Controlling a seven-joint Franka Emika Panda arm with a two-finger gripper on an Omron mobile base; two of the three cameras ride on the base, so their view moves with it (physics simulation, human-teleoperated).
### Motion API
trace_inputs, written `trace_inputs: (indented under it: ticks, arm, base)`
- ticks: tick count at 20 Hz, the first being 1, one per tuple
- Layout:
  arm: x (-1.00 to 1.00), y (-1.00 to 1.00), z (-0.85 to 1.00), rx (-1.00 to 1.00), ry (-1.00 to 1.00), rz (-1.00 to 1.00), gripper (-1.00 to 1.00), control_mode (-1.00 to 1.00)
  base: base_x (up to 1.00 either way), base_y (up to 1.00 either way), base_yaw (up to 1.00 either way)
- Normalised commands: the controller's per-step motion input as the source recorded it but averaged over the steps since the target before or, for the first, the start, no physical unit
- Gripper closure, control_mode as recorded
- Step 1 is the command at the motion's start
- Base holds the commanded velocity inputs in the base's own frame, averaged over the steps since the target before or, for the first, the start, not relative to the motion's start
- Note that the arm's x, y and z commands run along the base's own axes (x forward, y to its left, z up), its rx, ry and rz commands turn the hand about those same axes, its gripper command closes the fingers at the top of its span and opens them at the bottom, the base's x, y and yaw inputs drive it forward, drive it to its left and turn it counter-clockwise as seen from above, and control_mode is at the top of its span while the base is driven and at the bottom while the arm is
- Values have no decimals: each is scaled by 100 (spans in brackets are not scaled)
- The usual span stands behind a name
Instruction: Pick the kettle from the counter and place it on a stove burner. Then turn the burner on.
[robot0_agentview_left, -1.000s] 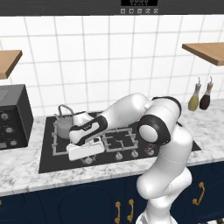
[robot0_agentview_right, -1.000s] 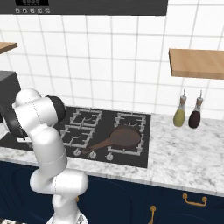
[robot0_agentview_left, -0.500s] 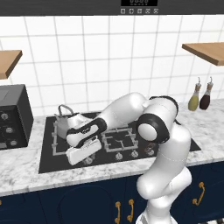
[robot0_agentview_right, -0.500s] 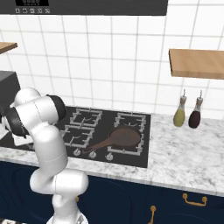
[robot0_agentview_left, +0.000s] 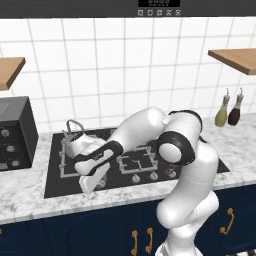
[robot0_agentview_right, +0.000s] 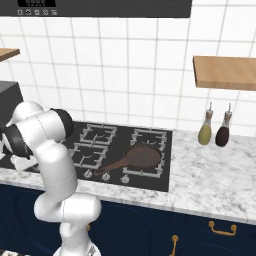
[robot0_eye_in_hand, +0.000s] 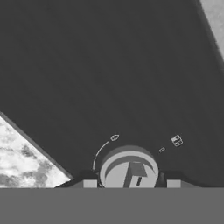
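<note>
Kettle (robot0_agentview_left: 77, 142) sits on the back-left stove burner (robot0_agentview_left: 70, 160), so the knob (robot0_eye_in_hand: 129, 168) is next: the gripper (robot0_eye_in_hand: 131, 183) has its fingers on it and is twisting. Since a second ago the hand has mainly rotated in place over the knob. The fingers hold the knob between them.

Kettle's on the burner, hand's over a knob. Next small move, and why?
Probably keep twisting the knob to turn the burner on. The kettle already sits on the burner, and the knob lies between the fingertips, apparently gripped and already partly turned.
</note>
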Motion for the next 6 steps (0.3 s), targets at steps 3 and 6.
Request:
trace_inputs:
  ticks: [3,6]
  arm:
    - [-21,0,0,0,0,38,100,-100]
    - [-23,0,-1,0,0,36,100,-100]
  base:
    - [0,0,0]
    - [0,0,0]
